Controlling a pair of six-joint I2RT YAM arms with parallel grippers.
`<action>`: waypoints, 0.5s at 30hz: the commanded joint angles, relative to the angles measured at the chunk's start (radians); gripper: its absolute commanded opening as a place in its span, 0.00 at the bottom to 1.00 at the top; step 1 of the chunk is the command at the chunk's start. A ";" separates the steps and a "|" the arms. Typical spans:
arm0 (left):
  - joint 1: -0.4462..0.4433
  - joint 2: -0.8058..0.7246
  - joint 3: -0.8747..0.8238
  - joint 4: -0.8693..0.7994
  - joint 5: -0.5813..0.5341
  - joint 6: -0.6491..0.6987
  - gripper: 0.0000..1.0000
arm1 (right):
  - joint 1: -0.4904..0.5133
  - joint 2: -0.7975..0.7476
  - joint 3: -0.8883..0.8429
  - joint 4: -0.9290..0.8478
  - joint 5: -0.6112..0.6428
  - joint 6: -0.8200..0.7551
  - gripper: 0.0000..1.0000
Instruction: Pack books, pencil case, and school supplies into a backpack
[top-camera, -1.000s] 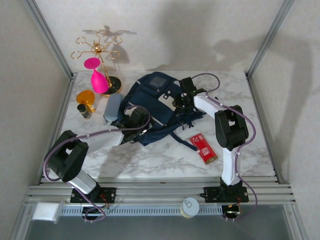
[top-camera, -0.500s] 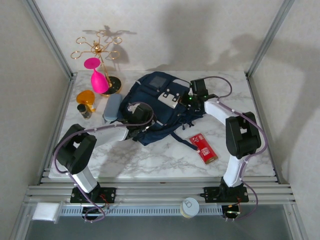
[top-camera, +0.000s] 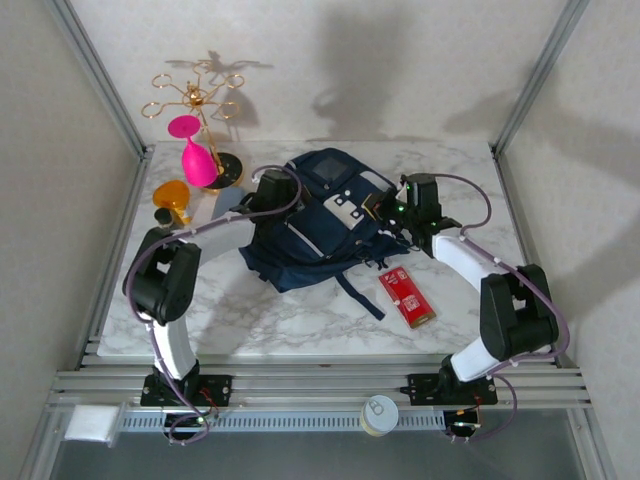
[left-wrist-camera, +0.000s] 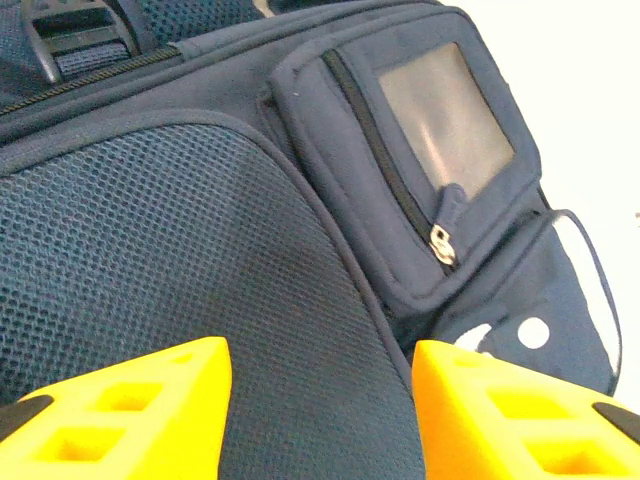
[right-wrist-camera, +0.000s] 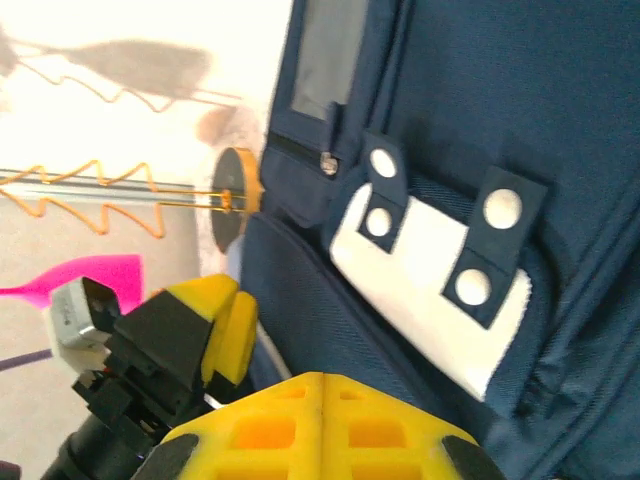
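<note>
Two sets of jaws crowd the backpack (top-camera: 310, 225) mid-frame: left released above mesh, right clenched. Tug unevenly and you'll drag it over the red pack (top-camera: 406, 297).

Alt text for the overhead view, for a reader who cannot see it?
A navy backpack lies in the middle of the marble table, the left pincer at its left edge and the right pincer at its right edge. A small red pack lies in front of it, to the right.
</note>
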 joint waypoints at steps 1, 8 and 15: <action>-0.069 -0.167 -0.033 -0.113 0.011 -0.034 0.53 | -0.002 -0.016 0.029 -0.030 0.017 -0.005 0.00; -0.286 -0.354 -0.238 -0.198 -0.161 -0.236 0.53 | 0.012 0.090 0.129 -0.326 0.181 -0.237 0.36; -0.333 -0.399 -0.404 -0.177 -0.177 -0.328 0.47 | 0.111 0.175 0.200 -0.448 0.205 -0.349 0.45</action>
